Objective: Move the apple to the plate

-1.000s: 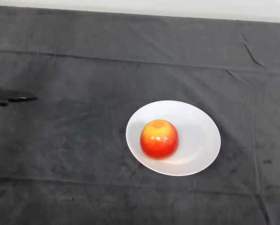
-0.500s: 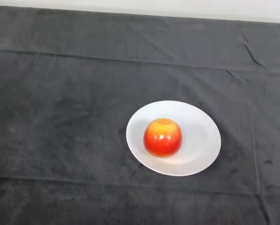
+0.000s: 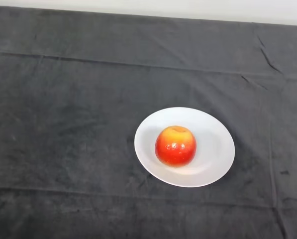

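Note:
A red apple with a yellow-orange top (image 3: 175, 146) rests on a round white plate (image 3: 215, 134), a little left of the plate's middle. The plate lies on the dark cloth slightly right of the table's centre. No part of the robot shows in the head view.
The dark cloth (image 3: 63, 124) covers the whole table, with creases running across its far part and a fold line near the front. A pale wall strip (image 3: 188, 7) marks the table's far edge.
The black fingertips seen at the left edge one second ago have left the view. The apple has rolled slightly to the right on the plate.

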Controlling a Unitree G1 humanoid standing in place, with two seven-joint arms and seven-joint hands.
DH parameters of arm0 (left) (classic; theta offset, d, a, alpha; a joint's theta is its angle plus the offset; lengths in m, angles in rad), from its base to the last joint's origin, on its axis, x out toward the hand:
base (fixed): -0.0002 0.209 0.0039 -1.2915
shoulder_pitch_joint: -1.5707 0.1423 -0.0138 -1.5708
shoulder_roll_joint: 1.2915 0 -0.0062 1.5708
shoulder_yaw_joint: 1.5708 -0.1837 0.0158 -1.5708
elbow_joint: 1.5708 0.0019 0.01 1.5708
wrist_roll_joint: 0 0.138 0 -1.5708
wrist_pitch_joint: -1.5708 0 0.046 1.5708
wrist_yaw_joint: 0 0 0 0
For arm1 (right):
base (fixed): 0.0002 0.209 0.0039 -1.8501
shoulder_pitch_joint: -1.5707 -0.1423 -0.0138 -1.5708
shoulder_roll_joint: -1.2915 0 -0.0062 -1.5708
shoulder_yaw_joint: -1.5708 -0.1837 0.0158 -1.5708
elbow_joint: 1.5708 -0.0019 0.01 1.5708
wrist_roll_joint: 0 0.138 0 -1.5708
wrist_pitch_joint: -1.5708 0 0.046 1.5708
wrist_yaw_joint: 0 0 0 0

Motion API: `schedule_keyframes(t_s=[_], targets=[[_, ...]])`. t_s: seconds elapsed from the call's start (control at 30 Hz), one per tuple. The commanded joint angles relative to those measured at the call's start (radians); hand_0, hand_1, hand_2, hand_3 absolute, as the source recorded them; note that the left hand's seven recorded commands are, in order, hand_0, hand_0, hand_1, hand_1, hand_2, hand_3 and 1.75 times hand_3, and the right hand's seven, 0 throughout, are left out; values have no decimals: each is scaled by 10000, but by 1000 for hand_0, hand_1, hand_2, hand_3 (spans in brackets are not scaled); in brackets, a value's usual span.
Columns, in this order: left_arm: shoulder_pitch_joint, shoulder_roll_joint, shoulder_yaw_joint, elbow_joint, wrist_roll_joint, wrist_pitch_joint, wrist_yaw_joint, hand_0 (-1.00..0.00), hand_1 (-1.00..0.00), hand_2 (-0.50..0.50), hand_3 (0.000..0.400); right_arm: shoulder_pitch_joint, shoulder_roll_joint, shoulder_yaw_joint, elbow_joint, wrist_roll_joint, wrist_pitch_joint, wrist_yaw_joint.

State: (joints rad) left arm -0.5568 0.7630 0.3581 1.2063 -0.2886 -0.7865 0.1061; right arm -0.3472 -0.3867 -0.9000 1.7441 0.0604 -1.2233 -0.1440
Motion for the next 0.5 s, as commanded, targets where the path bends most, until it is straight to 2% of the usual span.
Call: schedule_keyframes(t_s=[0.03,0.5], targets=[[329,582,205,394,-186,11,190,0,0,0,0,913,1383,-104,995,-102,797,-77],[274,621,614,505,-258,835,876,0,0,0,0,915,1381,-130,998,-134,793,-85]])
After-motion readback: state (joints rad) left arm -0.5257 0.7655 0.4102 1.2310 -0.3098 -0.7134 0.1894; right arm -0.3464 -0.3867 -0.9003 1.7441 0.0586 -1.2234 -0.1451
